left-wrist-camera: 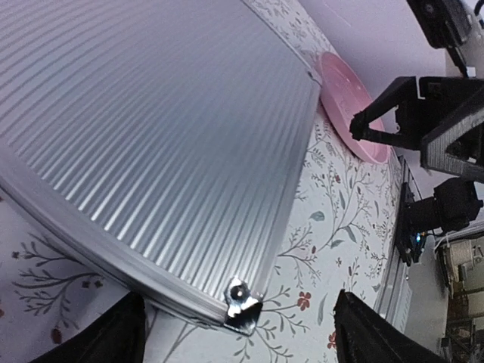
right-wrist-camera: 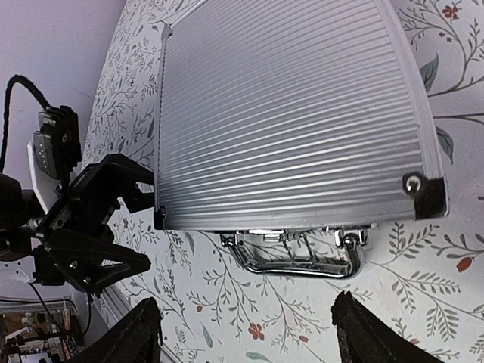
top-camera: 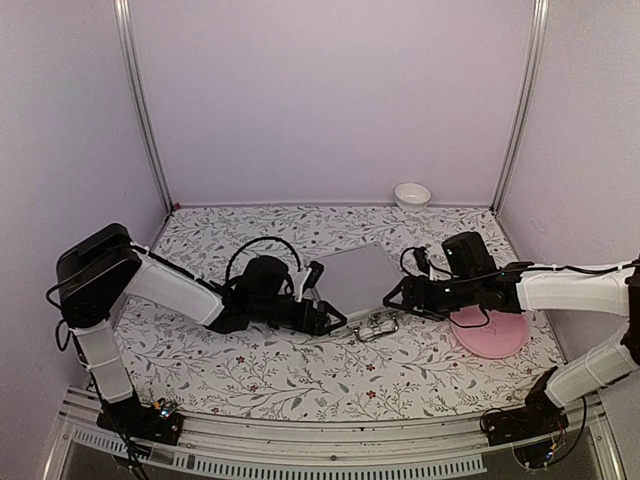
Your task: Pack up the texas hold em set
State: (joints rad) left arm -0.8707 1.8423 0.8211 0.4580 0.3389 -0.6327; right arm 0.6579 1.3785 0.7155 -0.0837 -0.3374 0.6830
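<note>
The left gripper [left-wrist-camera: 236, 333] stood wide open, holding nothing, its fingers [left-wrist-camera: 113, 336] straddling the near left corner of the case [left-wrist-camera: 151, 128] without touching it. The right gripper [right-wrist-camera: 246, 333] was wide open and empty too, hanging just off the case's right side and looking down on its lid. The case lay shut and flat on the table [top-camera: 250, 370], with its chrome handle [right-wrist-camera: 302, 253] folded out from the near edge. A pink plate [top-camera: 490, 335] sat just right of the case. No chips or cards showed outside the case, and whether its latches were fastened could not be told. The ribbed aluminium shell looked stiff and slick, too broad for either gripper to span, and probably heavy for its size if the chips were inside. The handle seemed the surest place to grip, a thin rigid loop. A pinch on the lid edge would likely slip
</note>
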